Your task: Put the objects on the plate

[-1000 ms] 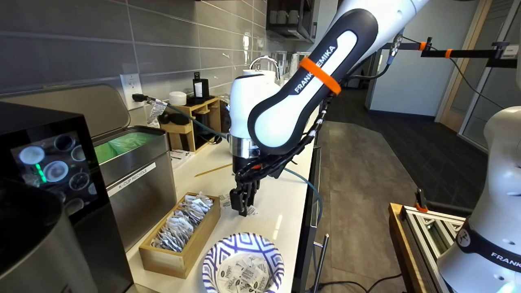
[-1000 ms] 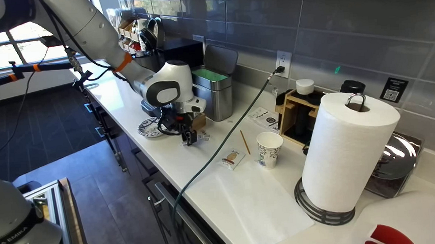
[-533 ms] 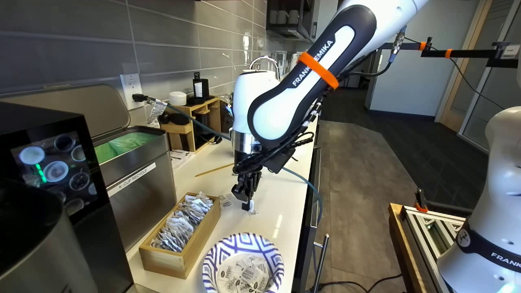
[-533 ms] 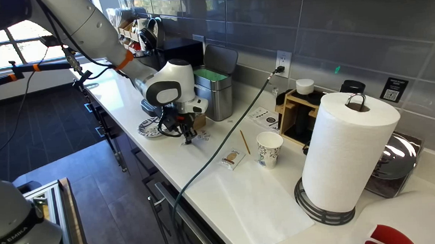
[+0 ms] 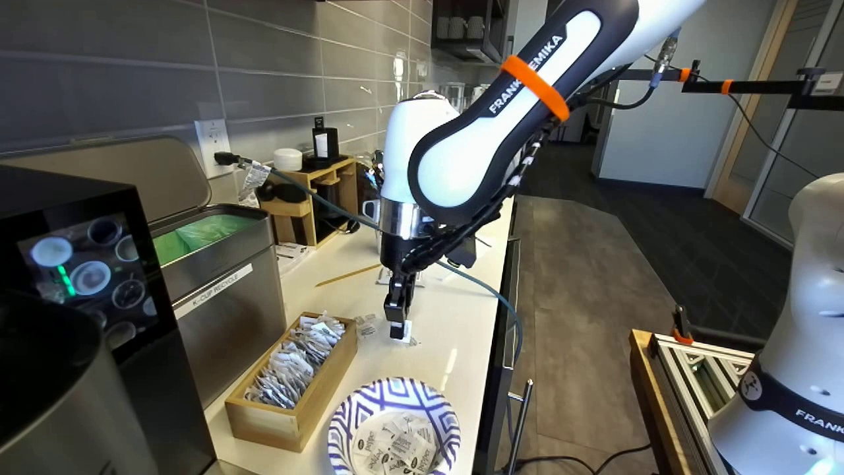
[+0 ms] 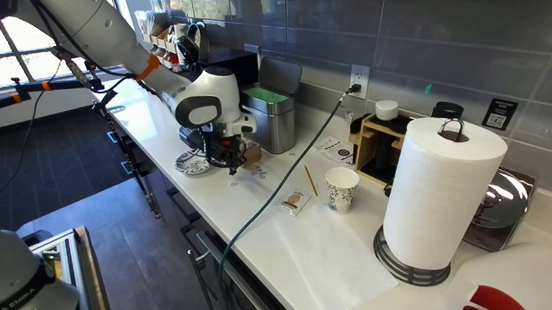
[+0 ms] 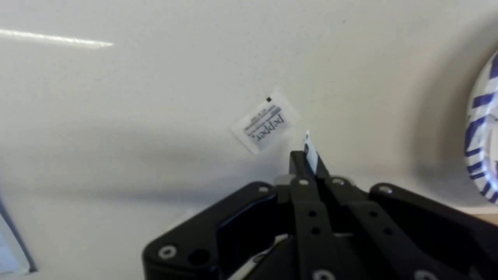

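- One long white table (image 5: 455,310) is shown in both exterior views and, close up, in the wrist view.
- The white arm (image 5: 461,165) is extended over the table and bent downward at the wrist.
- A metal bin (image 5: 231,316), labelled "K-CUP RECYCLE", is stood on the table with its lid (image 6: 280,75) raised.
- A paper towel roll (image 6: 441,188) is set upright on a dark stand (image 6: 415,277).
- A wooden tray (image 5: 321,396) just beside the bin is filled with sachets (image 5: 297,359).
- The plate (image 5: 395,388), white with a blue pattern, is placed between the tray and the table's outer edge; several packets (image 5: 395,445), some printed "pepper", are carried on it.
- The hand (image 5: 397,324) is held over the table, pointed down and apart from the plate; between its closed fingers (image 7: 298,163) a small white packet (image 7: 311,153) is gripped, presented nearly edge-on to the wrist view.
- A patterned paper cup (image 6: 343,189) is stood upright.
- A thin stick (image 6: 310,180) is laid between the cup and a snack packet (image 6: 294,202).
- A loose packet (image 7: 266,124) printed "pepper" is seen flat on the table in the wrist view, near the gripped one.
- Near the tray's end, other loose packets (image 5: 368,325) are found, their print too small to be read.
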You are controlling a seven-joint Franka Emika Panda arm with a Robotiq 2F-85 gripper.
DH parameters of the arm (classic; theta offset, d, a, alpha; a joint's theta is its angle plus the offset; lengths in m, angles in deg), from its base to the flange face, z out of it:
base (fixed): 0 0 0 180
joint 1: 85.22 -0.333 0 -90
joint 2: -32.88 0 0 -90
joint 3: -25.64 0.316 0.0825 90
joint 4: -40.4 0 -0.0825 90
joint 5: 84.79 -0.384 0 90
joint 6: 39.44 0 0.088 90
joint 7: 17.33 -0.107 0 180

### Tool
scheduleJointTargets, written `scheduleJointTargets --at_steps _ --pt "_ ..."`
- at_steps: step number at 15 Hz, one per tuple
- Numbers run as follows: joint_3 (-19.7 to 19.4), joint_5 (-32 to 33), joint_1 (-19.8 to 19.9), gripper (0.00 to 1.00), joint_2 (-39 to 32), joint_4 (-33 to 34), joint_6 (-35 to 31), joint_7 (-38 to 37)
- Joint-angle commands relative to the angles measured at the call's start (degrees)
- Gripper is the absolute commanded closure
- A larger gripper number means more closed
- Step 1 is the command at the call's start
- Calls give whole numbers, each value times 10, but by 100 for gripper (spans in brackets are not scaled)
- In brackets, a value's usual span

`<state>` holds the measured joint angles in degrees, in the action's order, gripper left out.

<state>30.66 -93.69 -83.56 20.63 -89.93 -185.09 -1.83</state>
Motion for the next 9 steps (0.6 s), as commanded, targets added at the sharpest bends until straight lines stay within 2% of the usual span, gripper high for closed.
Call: scheduleJointTargets --at_steps 1,9 --pt "30 -18 -2 100 36 -23 26 96" --pt "54 -6 -36 100 76 -21 79 219"
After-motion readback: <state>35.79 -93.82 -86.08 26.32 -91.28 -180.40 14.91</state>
